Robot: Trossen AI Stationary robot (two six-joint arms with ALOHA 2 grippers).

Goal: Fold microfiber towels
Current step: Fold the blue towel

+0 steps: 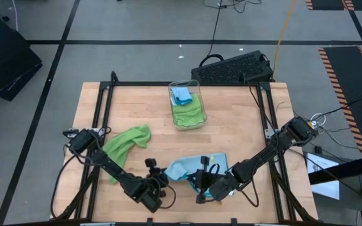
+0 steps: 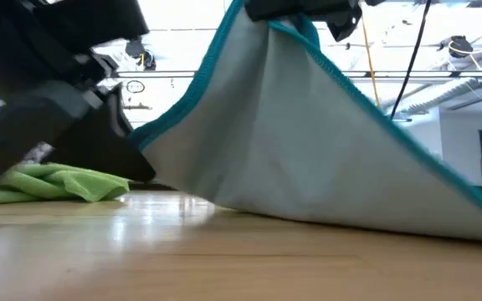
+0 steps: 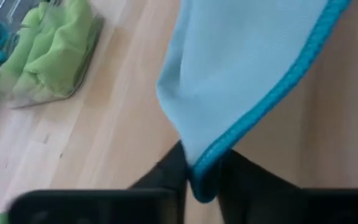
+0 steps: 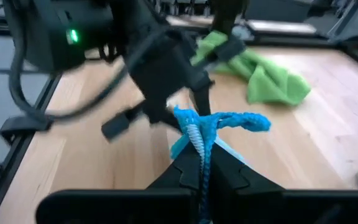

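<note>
A light blue towel with a teal hem (image 1: 190, 166) lies near the table's front edge, between my two grippers, and both hold it. In the low view it (image 2: 308, 142) rises like a tent. My left gripper (image 1: 160, 180) is shut on its left side and my right gripper (image 1: 202, 183) is shut on a raised part of its hem. A lime green towel (image 1: 127, 143) lies crumpled on the table to the left and touches no gripper. Another green towel and a blue one sit in the clear bin (image 1: 187, 103). My left gripper pinches the blue towel's teal hemmed edge (image 3: 211, 163) between its two fingers, at a corner or fold. The cloth spreads away from the fingers, raised off the wood there. One layer or several, I cannot tell. My right gripper pinches a bunched stretch of the teal hem (image 4: 199, 138) between its two fingers. The gathered edge sticks out past the fingertips. In the low view the towel's top (image 2: 295, 29) is held high, and the cloth slopes down from it to the table (image 2: 442, 226).
The clear bin (image 1: 197, 88) stands at the table's far middle. A black metal frame (image 1: 105, 113) runs along the table's sides. A dark keyboard-like box (image 1: 234, 68) sits beyond the far edge. Bare wood lies between the bin and the blue towel.
</note>
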